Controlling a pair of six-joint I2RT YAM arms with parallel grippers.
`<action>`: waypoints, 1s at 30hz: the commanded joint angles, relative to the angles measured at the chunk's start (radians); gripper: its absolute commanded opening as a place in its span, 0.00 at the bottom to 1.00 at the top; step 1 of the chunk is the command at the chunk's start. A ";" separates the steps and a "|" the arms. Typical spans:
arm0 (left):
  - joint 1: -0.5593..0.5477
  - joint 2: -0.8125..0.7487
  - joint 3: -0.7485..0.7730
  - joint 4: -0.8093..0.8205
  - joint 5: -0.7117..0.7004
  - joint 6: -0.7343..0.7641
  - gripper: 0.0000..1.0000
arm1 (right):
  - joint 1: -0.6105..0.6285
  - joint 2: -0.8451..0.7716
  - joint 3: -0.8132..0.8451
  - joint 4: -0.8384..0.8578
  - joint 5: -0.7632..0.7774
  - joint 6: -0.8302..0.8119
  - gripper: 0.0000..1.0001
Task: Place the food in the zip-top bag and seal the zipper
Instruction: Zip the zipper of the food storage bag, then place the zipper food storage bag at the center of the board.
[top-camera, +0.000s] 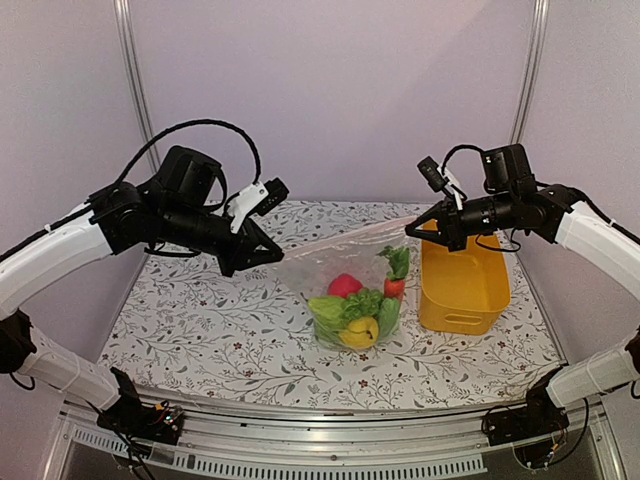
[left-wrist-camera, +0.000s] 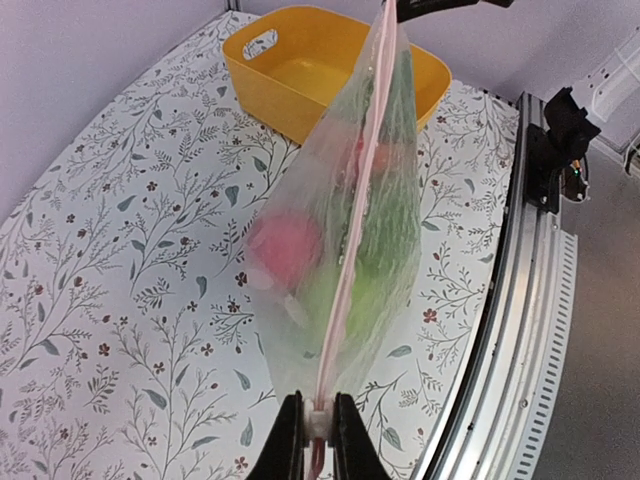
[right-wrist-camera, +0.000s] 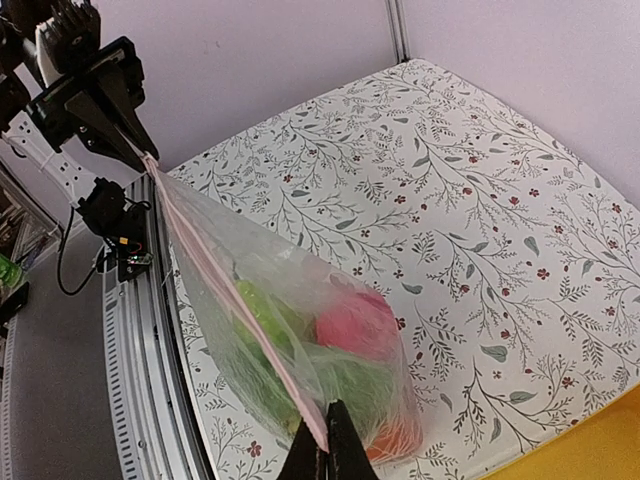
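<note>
The clear zip-top bag (top-camera: 330, 262) hangs stretched between my two grippers above the table. The food (top-camera: 352, 305) sits in its bottom: a red ball, green pieces, a yellow lemon and an orange-red carrot. My left gripper (top-camera: 262, 250) is shut on the zipper's white slider (left-wrist-camera: 318, 420) at the bag's left corner. My right gripper (top-camera: 437, 232) is shut on the right corner of the mouth edge (right-wrist-camera: 328, 440). The zipper (left-wrist-camera: 350, 240) runs as a thin pink strip, taut between both grippers; it also shows in the right wrist view (right-wrist-camera: 230, 300).
The yellow basket (top-camera: 462, 282) stands empty at the right, just under my right gripper, and shows in the left wrist view (left-wrist-camera: 330, 70). The floral table (top-camera: 200, 320) ends at a metal rail (top-camera: 330, 455) along the near edge.
</note>
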 joint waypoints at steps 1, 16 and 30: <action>0.036 -0.037 -0.031 -0.102 -0.039 -0.007 0.03 | -0.034 0.012 0.009 0.007 0.071 0.011 0.00; 0.074 -0.021 -0.011 -0.094 -0.035 0.026 0.03 | -0.036 0.029 0.013 0.016 0.053 0.014 0.00; 0.220 0.259 0.346 0.123 -0.173 0.191 0.00 | -0.041 0.370 0.440 0.099 0.125 0.024 0.00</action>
